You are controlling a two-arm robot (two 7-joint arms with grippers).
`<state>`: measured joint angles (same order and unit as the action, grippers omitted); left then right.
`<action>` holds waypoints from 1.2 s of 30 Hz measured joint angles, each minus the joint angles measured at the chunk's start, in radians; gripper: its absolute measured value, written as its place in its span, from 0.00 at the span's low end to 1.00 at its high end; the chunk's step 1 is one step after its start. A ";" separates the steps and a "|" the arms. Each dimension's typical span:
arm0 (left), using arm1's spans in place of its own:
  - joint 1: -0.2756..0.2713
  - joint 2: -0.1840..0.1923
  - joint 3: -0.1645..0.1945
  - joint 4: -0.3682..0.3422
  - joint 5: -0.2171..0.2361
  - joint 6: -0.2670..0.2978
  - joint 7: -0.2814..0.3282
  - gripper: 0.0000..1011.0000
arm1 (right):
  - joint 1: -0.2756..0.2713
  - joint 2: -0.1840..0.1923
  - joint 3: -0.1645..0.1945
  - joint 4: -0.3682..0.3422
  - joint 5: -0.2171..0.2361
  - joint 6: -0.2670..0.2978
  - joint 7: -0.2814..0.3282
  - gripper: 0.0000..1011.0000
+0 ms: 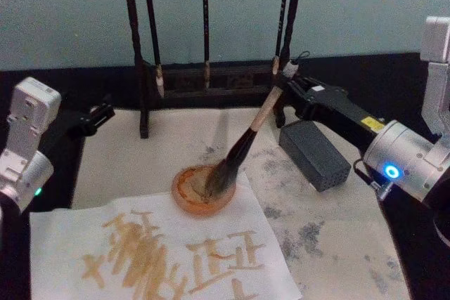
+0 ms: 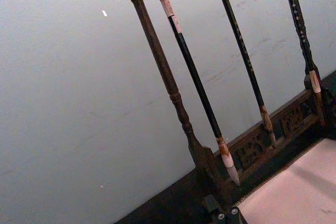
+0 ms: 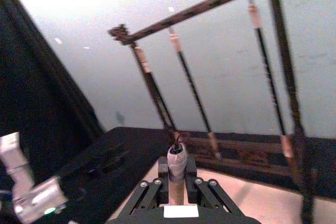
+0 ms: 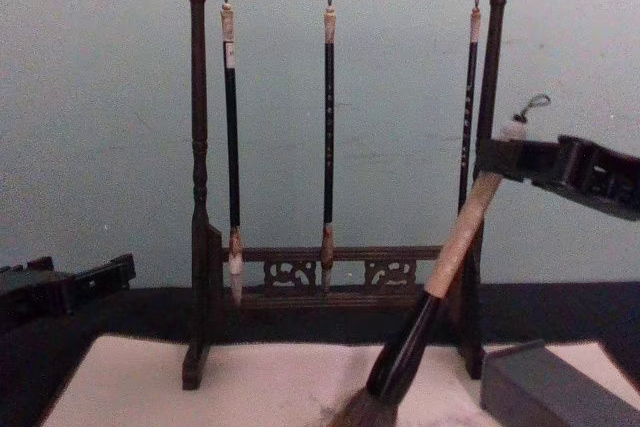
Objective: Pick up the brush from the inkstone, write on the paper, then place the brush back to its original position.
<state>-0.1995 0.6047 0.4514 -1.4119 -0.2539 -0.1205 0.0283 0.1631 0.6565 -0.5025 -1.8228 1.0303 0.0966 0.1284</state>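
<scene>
Wall (image 1: 70,12) — one brush (image 1: 246,147), three slim brushes (image 4: 328,127)

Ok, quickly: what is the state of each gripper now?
Left gripper: idle left of the paper, open.
Right gripper: shut on the brush.

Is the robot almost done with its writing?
About halfway, I think. Done: the brush is off the inkstone, held by the right gripper, and brown characters are on the paper. Now: its hairs rest in the orange dish. Left: maybe more writing, then laying the brush back on the inkstone. The left gripper sits idle at the left.
</scene>
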 joint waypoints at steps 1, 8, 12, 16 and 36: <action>0.000 0.000 0.000 0.000 0.000 0.000 0.000 0.99 | -0.004 0.002 0.000 -0.008 -0.003 -0.001 0.004 0.19; 0.000 0.000 0.000 0.000 0.000 0.000 0.000 0.99 | -0.042 0.017 -0.001 -0.088 -0.027 0.000 0.047 0.19; 0.000 0.000 0.000 0.000 0.000 0.000 0.000 0.99 | -0.059 0.021 -0.001 -0.118 -0.040 0.000 0.062 0.19; 0.000 0.000 0.000 0.000 0.000 0.000 0.000 0.99 | -0.073 0.021 -0.002 -0.141 -0.046 0.003 0.079 0.19; 0.000 0.000 0.000 0.000 0.000 0.000 0.000 0.99 | -0.062 -0.072 -0.056 -0.076 -0.105 0.053 0.144 0.19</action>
<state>-0.1995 0.6047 0.4514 -1.4120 -0.2539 -0.1205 0.0283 0.1008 0.5843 -0.5590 -1.8988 0.9258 0.1495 0.2720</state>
